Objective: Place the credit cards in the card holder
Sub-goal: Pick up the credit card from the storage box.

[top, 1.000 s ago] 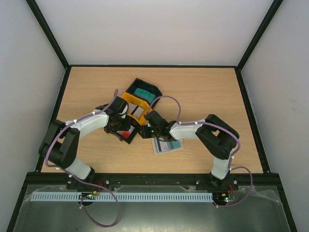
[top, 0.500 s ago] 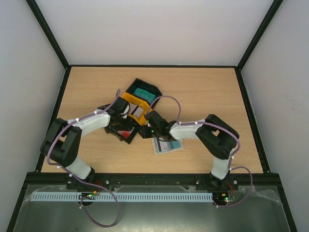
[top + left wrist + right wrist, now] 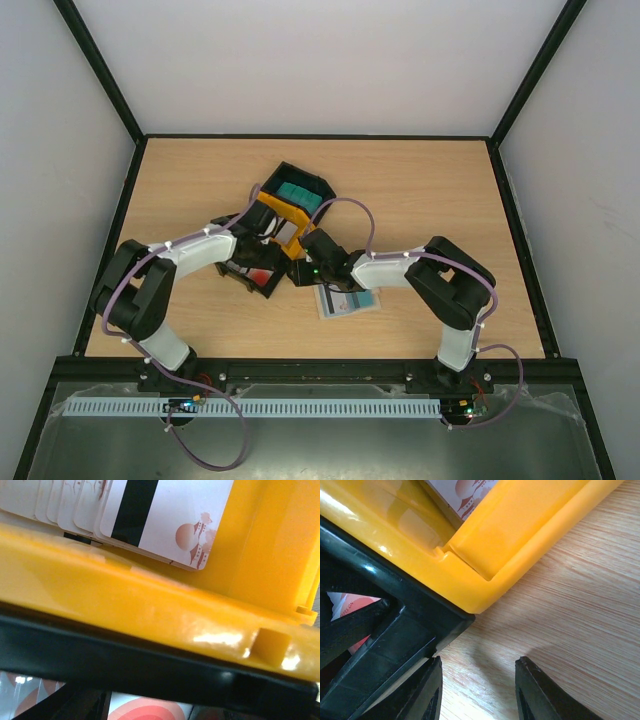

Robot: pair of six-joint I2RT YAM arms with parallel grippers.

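Three joined trays lie mid-table. The far black one holds teal credit cards (image 3: 297, 193). The yellow one (image 3: 283, 222) holds white-grey cards with a dark stripe (image 3: 150, 515). The near black one (image 3: 255, 277) holds white cards with red blotches (image 3: 150, 711). My left gripper (image 3: 263, 226) hangs low over the near black tray; its fingers do not show clearly. My right gripper (image 3: 477, 692) is open on the table, with bare wood between its fingers, and its left finger (image 3: 427, 690) is against the black tray's corner. The card holder (image 3: 350, 300) lies opened flat, light blue inside, just in front of the right gripper.
The yellow tray wall (image 3: 150, 610) fills the left wrist view, with the black tray rim (image 3: 125, 665) below it. Black frame rails edge the wooden table (image 3: 430, 200). The two wrists are close together over the trays.
My left gripper has barely moved and is still over the near black tray. The right arm, trays and card holder have not moved.
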